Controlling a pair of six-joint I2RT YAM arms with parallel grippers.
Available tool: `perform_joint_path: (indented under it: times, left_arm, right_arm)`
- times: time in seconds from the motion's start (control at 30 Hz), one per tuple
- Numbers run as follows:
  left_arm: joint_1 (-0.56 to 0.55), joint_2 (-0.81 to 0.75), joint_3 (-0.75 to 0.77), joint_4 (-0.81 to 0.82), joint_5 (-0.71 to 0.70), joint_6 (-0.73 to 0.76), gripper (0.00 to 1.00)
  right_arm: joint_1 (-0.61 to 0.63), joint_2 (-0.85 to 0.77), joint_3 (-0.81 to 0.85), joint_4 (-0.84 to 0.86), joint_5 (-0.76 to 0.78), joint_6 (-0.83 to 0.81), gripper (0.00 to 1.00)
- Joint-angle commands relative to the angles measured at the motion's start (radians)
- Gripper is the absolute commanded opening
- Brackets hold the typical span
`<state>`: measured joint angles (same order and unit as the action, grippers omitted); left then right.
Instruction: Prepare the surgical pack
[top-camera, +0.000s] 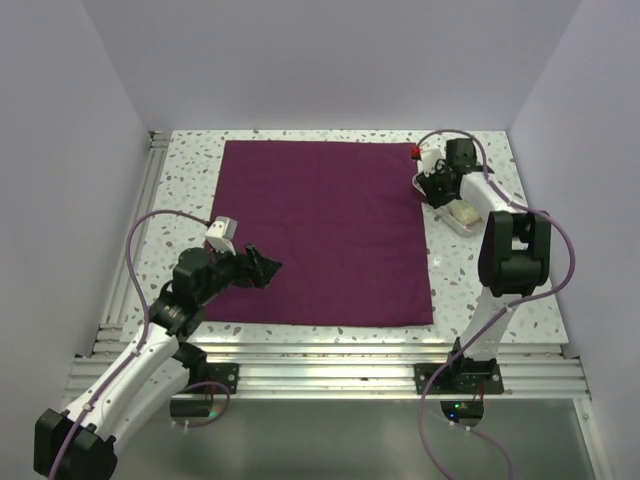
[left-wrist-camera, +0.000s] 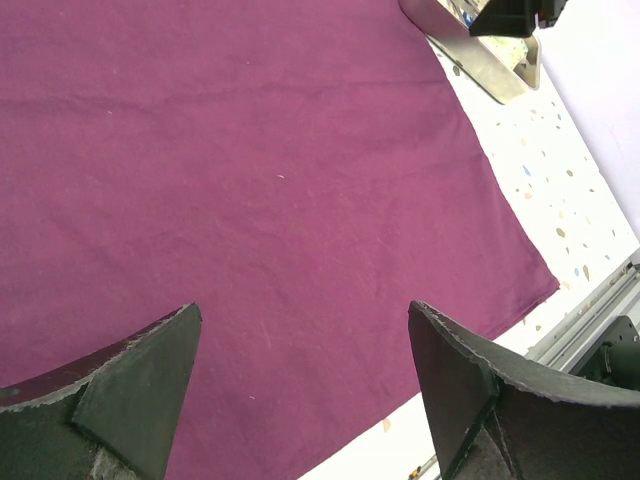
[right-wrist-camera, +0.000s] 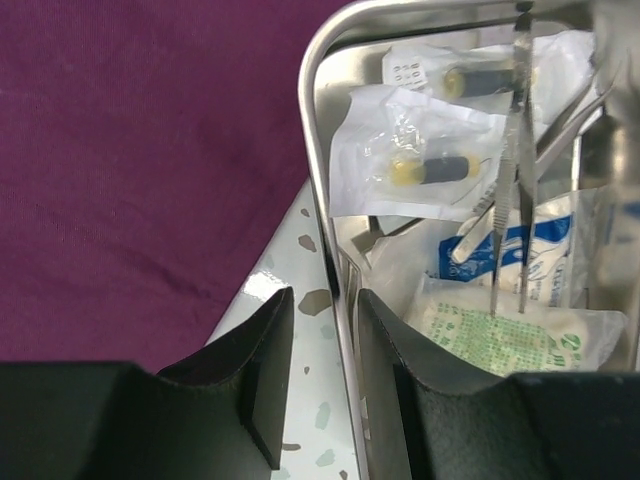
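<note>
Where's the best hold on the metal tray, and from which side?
Likely take the metal tray by its thin upright rim on the side facing the purple cloth, from above, one finger inside, one outside. Packets and instruments crowd the middle; that wall is clear.

The surgical pack (top-camera: 325, 230) is showing one deep plum purple all over, with no print. The desk (top-camera: 185, 190) is looking white with little grey and brown specks. The tray (right-wrist-camera: 318, 130) is shining silver. A clear packet (right-wrist-camera: 415, 165) is showing a yellow and black bit. A second packet (right-wrist-camera: 490, 335) is wearing green print on white. A third packet (right-wrist-camera: 530, 245) is showing blue on white. The tweezers (right-wrist-camera: 520, 120) are shining silver too. The left end effector (top-camera: 266, 265) and the right end effector (right-wrist-camera: 325, 293) are looking black. The left arm (top-camera: 150, 350) and right arm (top-camera: 490, 310) are showing white and black. Their cables (top-camera: 133, 255) are looking pale purple.
</note>
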<state>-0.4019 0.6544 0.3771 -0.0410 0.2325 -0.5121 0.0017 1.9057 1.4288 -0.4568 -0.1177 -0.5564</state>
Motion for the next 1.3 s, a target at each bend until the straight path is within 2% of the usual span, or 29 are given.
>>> perform_joint_path:
  times: [0.0, 0.2, 0.33, 0.67, 0.77, 0.8, 0.87, 0.9, 1.07, 1.27]
  left_arm:
    - [-0.003, -0.004, -0.014, 0.026, 0.016, 0.018, 0.88]
    - [-0.003, -0.004, -0.02, 0.026, 0.018, 0.02, 0.88]
    - [-0.003, 0.005, -0.026, 0.026, 0.018, 0.02, 0.88]
    - [-0.003, 0.017, -0.038, 0.073, 0.008, 0.027, 0.88]
    - [-0.003, 0.027, -0.038, 0.078, 0.008, 0.027, 0.88]
    - [-0.003, 0.028, -0.04, 0.082, 0.008, 0.027, 0.88]
    - [-0.003, 0.028, -0.041, 0.089, 0.013, 0.026, 0.88]
    - [-0.003, 0.028, -0.04, 0.09, 0.013, 0.024, 0.88]
    - [-0.003, 0.028, -0.038, 0.092, 0.016, 0.023, 0.88]
    - [-0.003, 0.022, -0.017, 0.061, -0.012, 0.033, 0.88]
  right_arm:
    - [0.001, 0.03, 0.032, -0.056, -0.017, -0.014, 0.36]
    - [0.001, 0.064, 0.042, -0.065, -0.016, -0.016, 0.36]
    - [0.0, 0.095, 0.067, -0.086, -0.019, -0.016, 0.32]
    - [0.001, 0.191, 0.122, -0.129, -0.007, -0.008, 0.29]
    - [0.001, 0.216, 0.136, -0.131, 0.006, 0.012, 0.22]
    - [0.001, 0.22, 0.137, -0.129, 0.007, 0.024, 0.12]
    - [-0.031, 0.22, 0.136, -0.12, 0.013, 0.038, 0.02]
    - [-0.031, 0.217, 0.134, -0.109, 0.032, 0.05, 0.0]
    - [-0.032, 0.204, 0.153, -0.088, 0.115, 0.113, 0.0]
    - [-0.032, 0.216, 0.286, -0.173, 0.127, 0.334, 0.0]
